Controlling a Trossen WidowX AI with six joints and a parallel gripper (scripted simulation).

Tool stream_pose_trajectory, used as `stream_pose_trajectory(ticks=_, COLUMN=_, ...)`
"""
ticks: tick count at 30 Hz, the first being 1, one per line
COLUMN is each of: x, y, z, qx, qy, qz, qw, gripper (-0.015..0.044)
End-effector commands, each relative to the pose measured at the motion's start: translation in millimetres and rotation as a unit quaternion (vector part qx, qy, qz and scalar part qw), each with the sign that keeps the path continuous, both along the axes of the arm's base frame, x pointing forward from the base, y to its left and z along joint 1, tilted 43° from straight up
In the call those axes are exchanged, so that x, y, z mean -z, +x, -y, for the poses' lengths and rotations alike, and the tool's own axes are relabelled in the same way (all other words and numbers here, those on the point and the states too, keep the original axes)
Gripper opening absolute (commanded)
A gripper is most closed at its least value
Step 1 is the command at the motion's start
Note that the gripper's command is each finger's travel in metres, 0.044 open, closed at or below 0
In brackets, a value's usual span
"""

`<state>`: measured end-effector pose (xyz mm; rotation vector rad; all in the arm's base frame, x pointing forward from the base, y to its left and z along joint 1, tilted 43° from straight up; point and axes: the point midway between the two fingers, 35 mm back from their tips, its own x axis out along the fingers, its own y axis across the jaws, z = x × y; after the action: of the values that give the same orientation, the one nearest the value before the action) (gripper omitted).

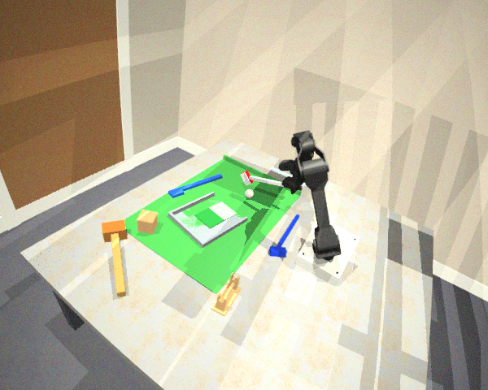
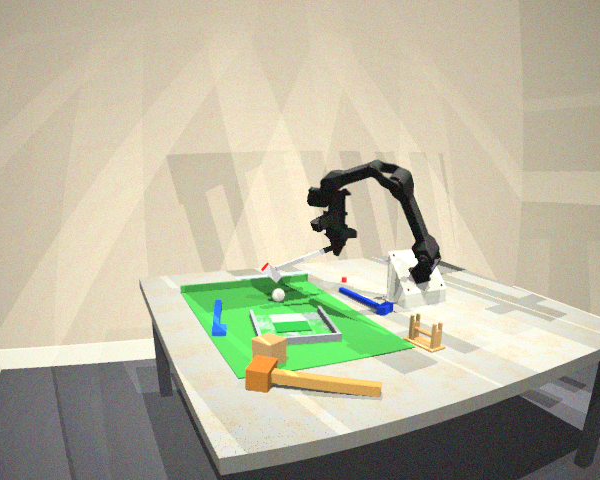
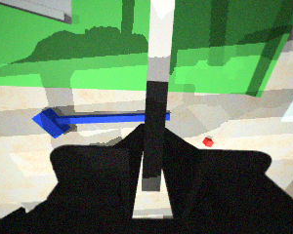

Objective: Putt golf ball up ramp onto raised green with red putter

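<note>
My gripper (image 1: 287,184) (image 2: 335,250) (image 3: 149,128) is shut on the dark grip end of the red putter (image 1: 266,180) (image 2: 303,258) (image 3: 161,39). The pale shaft slopes down and away from the fingers. Its red and white head hangs above the far part of the mat, on the far side of the ball from the raised green; its exact height is hard to tell. The white golf ball (image 1: 249,193) (image 2: 278,295) rests on the green mat (image 1: 164,247) (image 2: 290,359). The raised green (image 1: 208,217) (image 2: 292,326) has a grey border on three sides and a white patch on its ball-facing side.
A light blue club (image 1: 198,184) (image 2: 217,316) and a wooden block (image 1: 147,221) (image 2: 269,348) lie on the mat. Beside it are a dark blue club (image 1: 287,235) (image 2: 362,299) (image 3: 112,118), mallet (image 1: 117,260) (image 2: 321,382), wooden rack (image 1: 227,296) (image 2: 425,338) and small red cube (image 2: 343,279) (image 3: 208,141).
</note>
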<state>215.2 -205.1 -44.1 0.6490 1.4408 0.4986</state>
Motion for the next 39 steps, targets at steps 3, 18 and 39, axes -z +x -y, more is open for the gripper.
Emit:
stream_pose_trajectory(ticks=3, x=24.1, y=-21.7, z=26.3, qx=0.062, qy=0.001, qz=-0.051, qw=0.997, gripper=0.0000)
stream_pose_trajectory(ticks=18, x=38.0, y=-22.8, z=19.2, qx=0.068, qy=0.002, qz=-0.057, qw=0.996, gripper=0.0000)
stream_pose_trajectory(ticks=39, x=70.4, y=-19.1, z=-10.3, qx=0.068, qy=0.002, qz=-0.056, qw=0.996, gripper=0.0000)
